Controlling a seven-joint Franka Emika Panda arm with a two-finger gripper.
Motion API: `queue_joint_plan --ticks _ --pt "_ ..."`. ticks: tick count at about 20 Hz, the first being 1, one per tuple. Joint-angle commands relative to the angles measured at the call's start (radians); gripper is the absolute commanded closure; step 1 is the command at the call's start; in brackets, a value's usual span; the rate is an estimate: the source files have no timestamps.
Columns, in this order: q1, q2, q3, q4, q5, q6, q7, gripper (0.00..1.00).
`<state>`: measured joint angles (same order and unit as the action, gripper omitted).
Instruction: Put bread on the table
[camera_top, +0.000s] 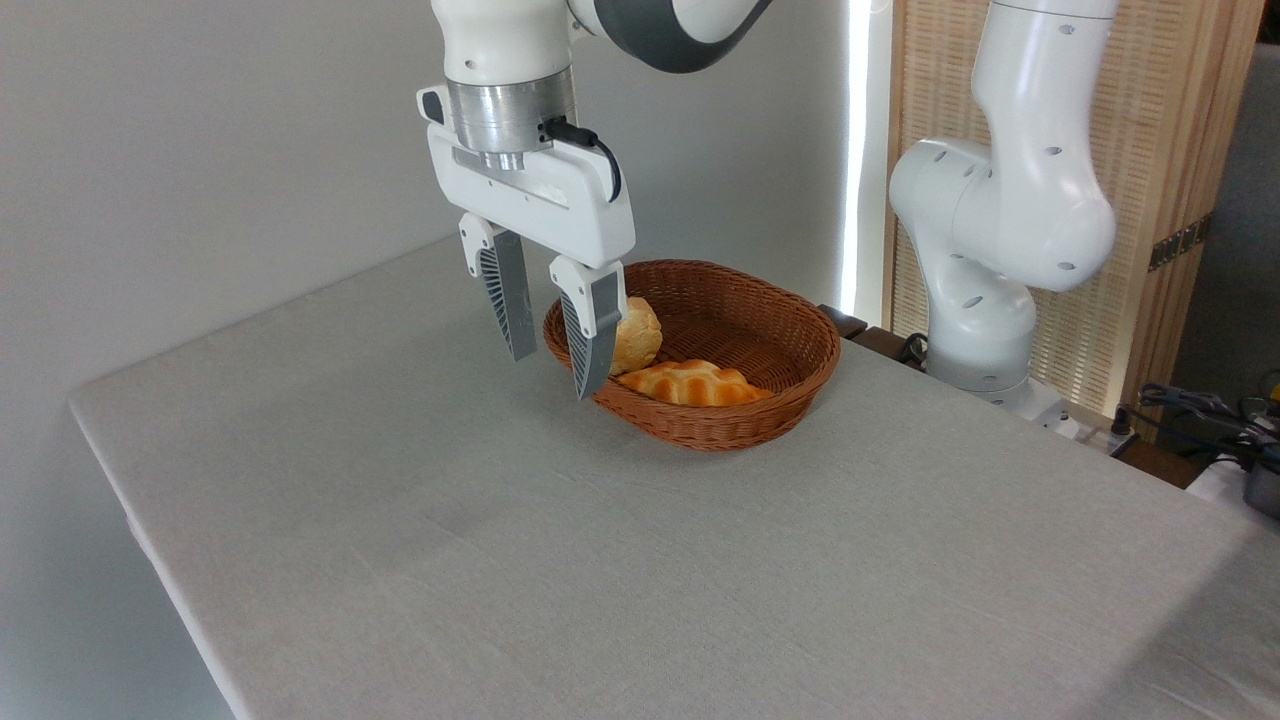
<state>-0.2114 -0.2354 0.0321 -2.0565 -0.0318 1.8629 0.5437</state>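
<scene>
None of the task looks done: the pale golden lumpy round bread (636, 335) sits at nine o'clock in the oval brown wicker basket (790, 340), the white two-finger gripper (556, 372) spread empty, the grey cloth-covered table (500, 540) waiting.

Light grey cloth-covered table (480, 540), an oval brown wicker basket (780, 400) directly on its far middle.
</scene>
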Motion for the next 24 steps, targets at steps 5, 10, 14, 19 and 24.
queue_joint_plan --ticks 5,10,14,19,24 --pt "-0.010 0.014 0.005 0.013 -0.002 0.010 -0.010 0.00" --pt "-0.008 0.014 0.006 0.013 -0.002 0.010 -0.008 0.00" --pt "-0.008 0.014 0.008 0.025 -0.002 0.010 -0.010 0.00" --pt "-0.006 0.024 0.009 0.049 -0.004 0.010 -0.010 0.00" --pt "-0.006 0.027 0.009 0.049 -0.002 0.010 -0.008 0.00"
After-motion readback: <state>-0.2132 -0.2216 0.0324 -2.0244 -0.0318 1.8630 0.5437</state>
